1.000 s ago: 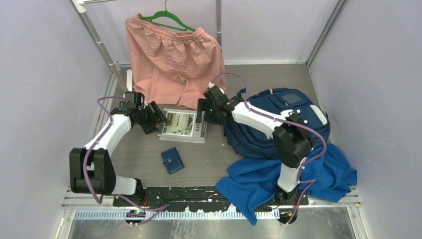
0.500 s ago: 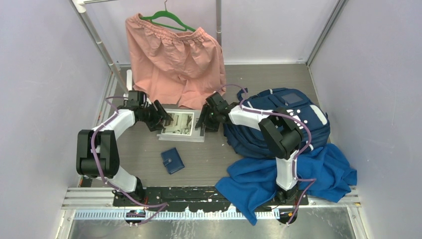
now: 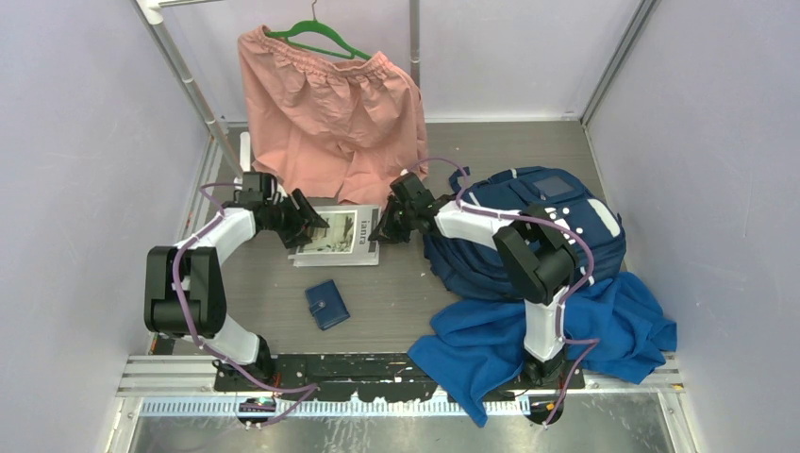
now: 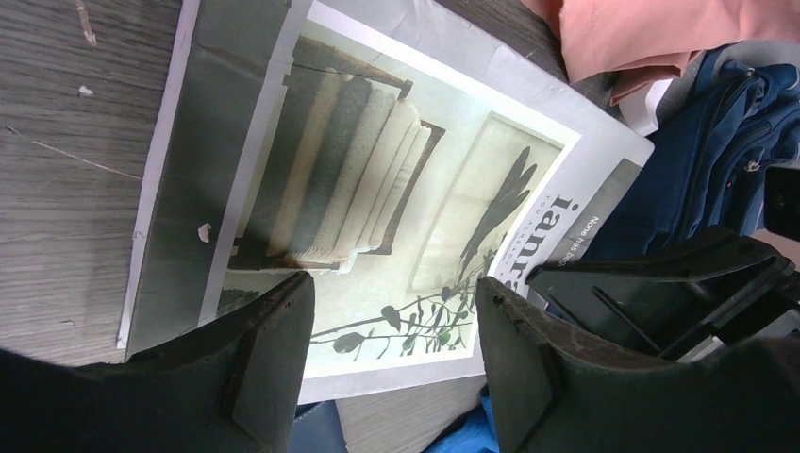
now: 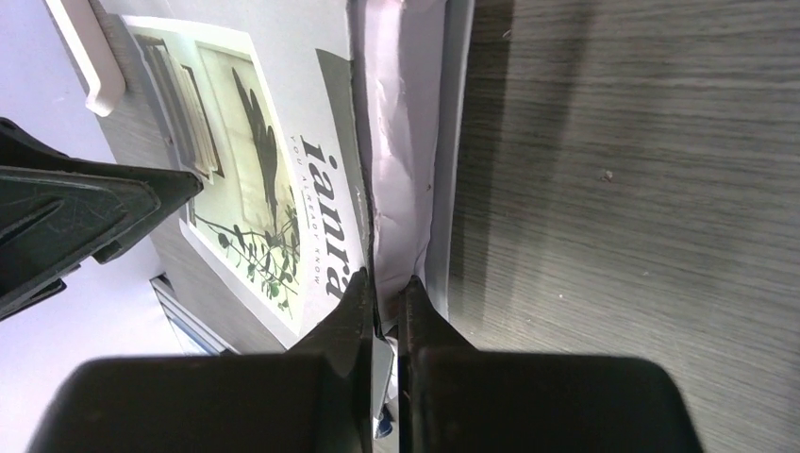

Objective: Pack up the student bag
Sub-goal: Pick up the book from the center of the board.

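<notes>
Top view: the bag (image 3: 552, 217) lies at the right of the table (image 3: 396, 293), its near side against a blue cloth (image 3: 557, 344). The magazine (image 3: 330, 236) lies left of it, between the left gripper (image 3: 309, 225) and the right gripper (image 3: 385, 226). Compared with a second ago, the magazine sits slightly further left and looks narrower, its right edge apparently raised off the table. This suggests the pick-up has begun, though nothing has been packed. Whether the bag's mouth is open cannot be told, and nothing shows inside it. A wallet (image 3: 326, 304) lies on the table nearer the bases, and pink shorts (image 3: 330, 104) hang at the far side. Left wrist view: the left gripper (image 4: 391, 330) hovers over the cover of the magazine (image 4: 377, 189) with its fingers spread wide, holding nothing; a corner of the bag (image 4: 726, 123) shows behind. Right wrist view: the right gripper (image 5: 382, 288) has its fingers drawn almost together, pinching the page edge of the magazine (image 5: 274, 160) above the table (image 5: 613, 189).
</notes>
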You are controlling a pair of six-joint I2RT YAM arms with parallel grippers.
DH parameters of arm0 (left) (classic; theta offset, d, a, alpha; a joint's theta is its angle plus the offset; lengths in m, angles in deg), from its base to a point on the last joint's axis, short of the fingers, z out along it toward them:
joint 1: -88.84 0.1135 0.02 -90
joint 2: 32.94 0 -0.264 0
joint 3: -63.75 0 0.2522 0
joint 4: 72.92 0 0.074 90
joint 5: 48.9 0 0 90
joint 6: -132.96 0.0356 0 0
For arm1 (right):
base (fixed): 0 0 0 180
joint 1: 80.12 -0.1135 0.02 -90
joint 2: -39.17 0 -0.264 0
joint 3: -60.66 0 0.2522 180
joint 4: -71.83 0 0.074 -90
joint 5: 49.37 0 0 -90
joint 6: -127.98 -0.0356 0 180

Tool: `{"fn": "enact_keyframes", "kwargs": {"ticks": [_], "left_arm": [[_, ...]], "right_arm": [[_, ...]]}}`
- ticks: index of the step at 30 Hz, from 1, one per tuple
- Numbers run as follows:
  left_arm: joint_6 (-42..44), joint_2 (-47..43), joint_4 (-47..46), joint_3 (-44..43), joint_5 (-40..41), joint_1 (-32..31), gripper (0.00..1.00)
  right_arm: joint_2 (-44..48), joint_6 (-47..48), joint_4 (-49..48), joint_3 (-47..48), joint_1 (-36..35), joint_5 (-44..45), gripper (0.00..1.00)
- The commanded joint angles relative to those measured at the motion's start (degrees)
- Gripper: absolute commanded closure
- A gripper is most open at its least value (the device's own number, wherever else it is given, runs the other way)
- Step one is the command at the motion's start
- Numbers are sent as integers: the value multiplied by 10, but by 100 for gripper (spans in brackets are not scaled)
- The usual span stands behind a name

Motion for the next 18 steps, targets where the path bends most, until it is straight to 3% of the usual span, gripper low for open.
{"fn": "enact_keyframes", "kwargs": {"ticks": [1,11,18], "left_arm": [[8,-23,10,6,-9,2,36],[54,-89,108,-34,21,7,33],[85,-150,220,-52,3,23,27]], "right_arm": [[30,5,13,-15,-2,15,99],[126,37,26,-60,12,-6,99],[206,106,16,-124,85,-74,99]]}}
